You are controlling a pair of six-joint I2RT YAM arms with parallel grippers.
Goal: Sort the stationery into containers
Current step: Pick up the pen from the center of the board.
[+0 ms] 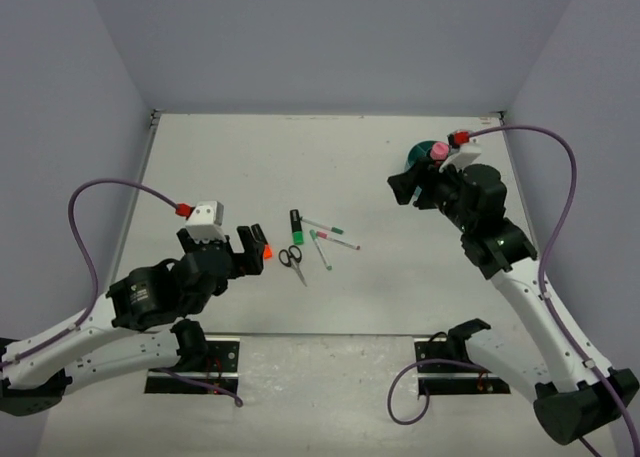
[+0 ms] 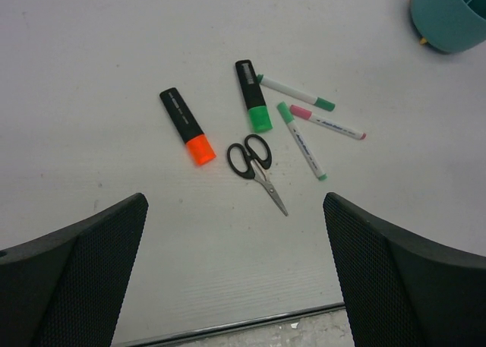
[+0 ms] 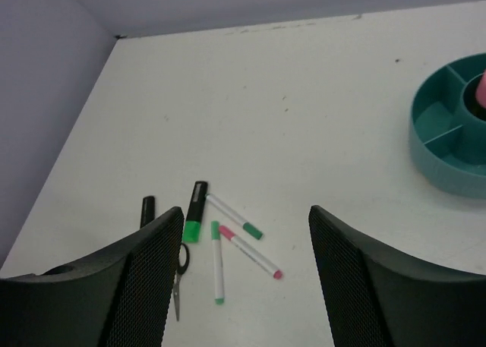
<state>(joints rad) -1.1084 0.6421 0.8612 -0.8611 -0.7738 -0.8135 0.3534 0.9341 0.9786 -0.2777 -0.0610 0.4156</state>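
Left tool [image 2: 234,203] fully open, empty; scissors [image 2: 260,171] just ahead of it; right tool [image 3: 244,214] open, empty; teal organizer [image 3: 440,172] ahead to its right.

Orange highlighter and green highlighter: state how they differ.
The orange highlighter has an orange cap, the green highlighter a green one. The orange highlighter lies apart; the green highlighter sits among the pens and scissors. The orange one slants more in the left wrist view. Both have black bodies and lie flat.
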